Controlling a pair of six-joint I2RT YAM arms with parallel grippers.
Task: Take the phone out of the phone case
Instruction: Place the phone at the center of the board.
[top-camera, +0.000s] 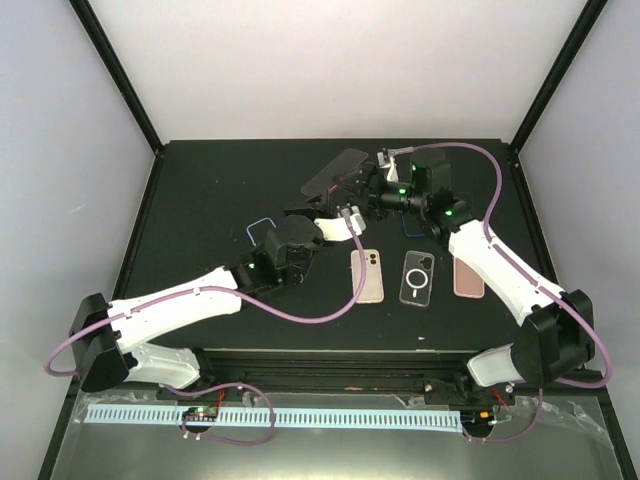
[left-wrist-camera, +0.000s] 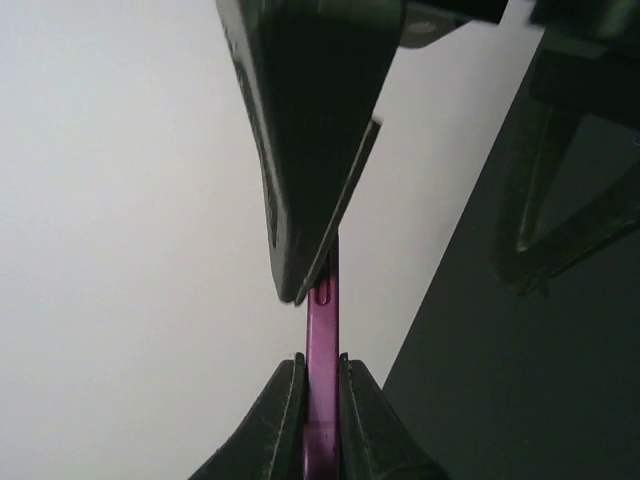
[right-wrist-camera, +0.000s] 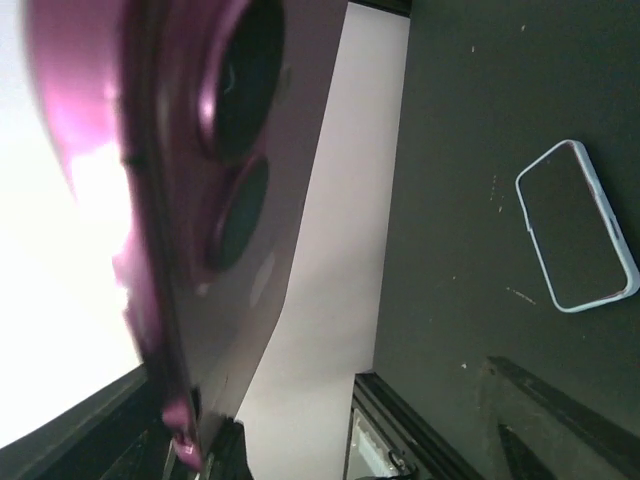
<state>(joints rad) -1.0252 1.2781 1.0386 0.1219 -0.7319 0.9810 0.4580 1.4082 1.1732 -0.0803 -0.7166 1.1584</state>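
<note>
A purple phone (left-wrist-camera: 322, 340) is held in the air over the back middle of the black table (top-camera: 220, 200). My left gripper (top-camera: 350, 212) is shut on its thin edge, one finger on each side, as the left wrist view (left-wrist-camera: 321, 375) shows. The phone looks dark and tilted from above. My right gripper (top-camera: 368, 183) is at the phone's right end. In the right wrist view the phone's back with two camera lenses (right-wrist-camera: 170, 130) fills the left. The right fingers (right-wrist-camera: 185, 450) are mostly hidden.
On the table near the arms lie a pink phone (top-camera: 368, 275), a clear case with a ring (top-camera: 417, 277) and another pink phone (top-camera: 468, 277). A light blue case (top-camera: 258, 229) lies left, partly under my left arm, and shows in the right wrist view (right-wrist-camera: 578, 225).
</note>
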